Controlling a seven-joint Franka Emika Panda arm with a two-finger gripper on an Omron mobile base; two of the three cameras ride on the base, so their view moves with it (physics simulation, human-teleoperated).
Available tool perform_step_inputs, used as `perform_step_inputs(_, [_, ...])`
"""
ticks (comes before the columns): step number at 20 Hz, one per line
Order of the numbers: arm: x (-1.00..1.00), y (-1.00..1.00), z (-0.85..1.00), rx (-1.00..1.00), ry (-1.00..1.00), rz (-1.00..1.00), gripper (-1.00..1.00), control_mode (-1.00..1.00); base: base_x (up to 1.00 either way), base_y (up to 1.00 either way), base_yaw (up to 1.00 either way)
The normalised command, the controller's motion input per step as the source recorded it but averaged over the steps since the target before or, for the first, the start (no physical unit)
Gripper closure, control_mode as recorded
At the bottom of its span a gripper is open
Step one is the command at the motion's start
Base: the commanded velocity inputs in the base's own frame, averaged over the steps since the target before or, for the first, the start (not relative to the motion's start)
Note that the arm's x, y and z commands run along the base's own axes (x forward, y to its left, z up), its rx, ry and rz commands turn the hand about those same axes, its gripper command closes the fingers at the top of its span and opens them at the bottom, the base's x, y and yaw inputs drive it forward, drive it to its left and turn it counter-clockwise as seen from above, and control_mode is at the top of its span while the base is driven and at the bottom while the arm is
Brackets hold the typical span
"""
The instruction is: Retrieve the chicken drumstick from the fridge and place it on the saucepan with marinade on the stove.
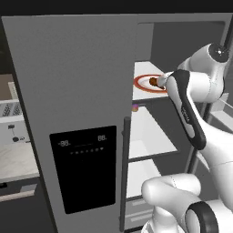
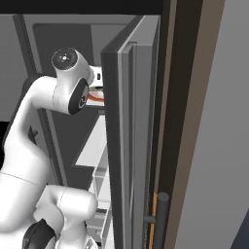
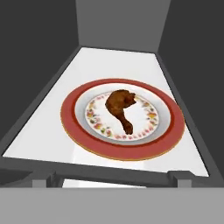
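The fridge (image 1: 73,113) stands open, its dispenser panel (image 1: 84,168) showing digits that read as eights. On an upper shelf (image 3: 52,109) the plate (image 3: 74,127) carries the drumstick (image 3: 121,107), dead ahead of the hand, thick end farther, bone end nearer. Whether the jaws are apart cannot be told.

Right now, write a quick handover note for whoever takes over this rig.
Claw: reaching into the open fridge; fingertips not visible, so open or shut can't be told.
Chicken drumstick: lying on the red-rimmed plate on an upper white fridge shelf, not gripped.
Done: fridge door open, arm lined up on the plate.
Left: grasp the drumstick, withdraw, carry it to the saucepan on the stove.
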Motion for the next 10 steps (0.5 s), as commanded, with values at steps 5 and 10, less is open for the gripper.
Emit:
perform_step_inputs(5, [0.53, 0.0, 0.0, 0.0, 0.0, 0.0, -1.0, -1.0, 0.0, 0.0, 0.0])
perform_step_inputs(10, [0.5, 0.0, -0.07, 0.0, 0.0, 0.0, -1.0, -1.0, 0.0, 0.0, 0.0])
